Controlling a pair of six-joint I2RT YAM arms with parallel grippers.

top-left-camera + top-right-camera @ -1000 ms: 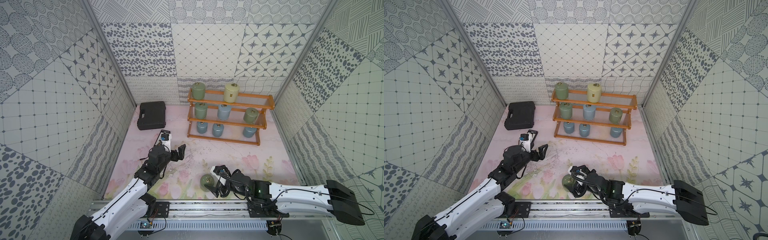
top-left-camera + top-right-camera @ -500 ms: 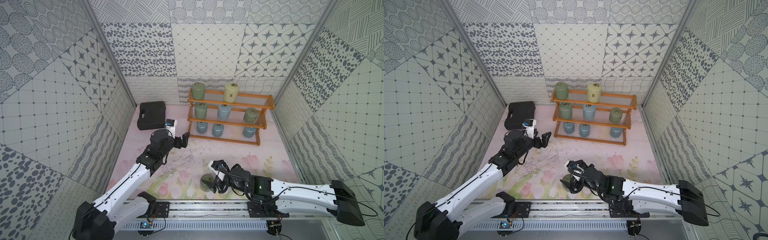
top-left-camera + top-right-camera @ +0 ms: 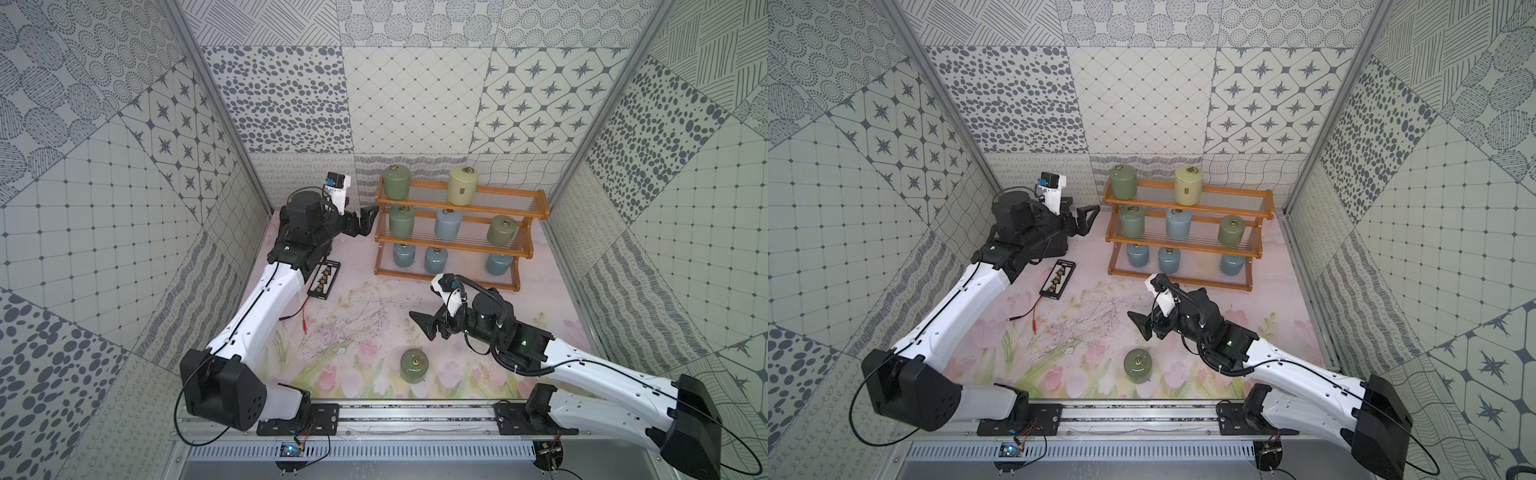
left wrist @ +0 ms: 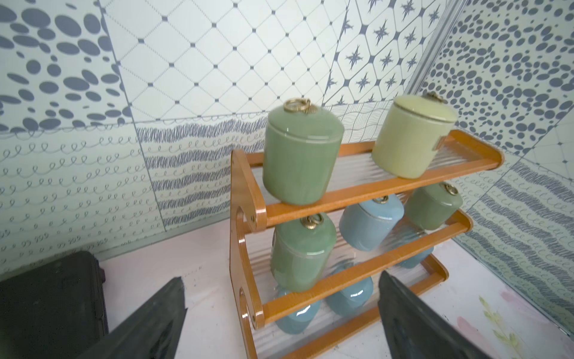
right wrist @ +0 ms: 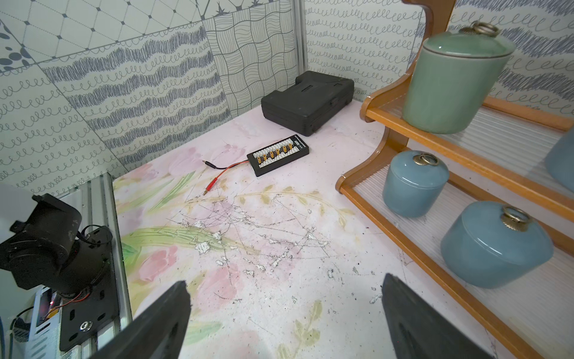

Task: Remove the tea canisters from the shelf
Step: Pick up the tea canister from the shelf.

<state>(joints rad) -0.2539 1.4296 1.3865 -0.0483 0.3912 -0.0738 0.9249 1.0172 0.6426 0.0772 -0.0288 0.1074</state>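
Glazed and glossy by the look, probably ceramic: likely heavy for the size, rigid, slick under the pads, apt to chip or crack if dropped. Best taken around the body below the lid seam, jaws square to the wall; not by the brass ring, for fear of lifting a loose lid off

On the shelf, eight tea canisters: a green one and the cream canister on the top tier; green, blue, green on the middle; three blue on the bottom. A ninth, the green canister, upright on the worktop, well apart from the shelf. All lidded, contents hidden

Left gripper spread wide and empty, just beside the shelf's end near the top tier. Right gripper likewise wide and empty, above the worktop between the shelf and the green canister
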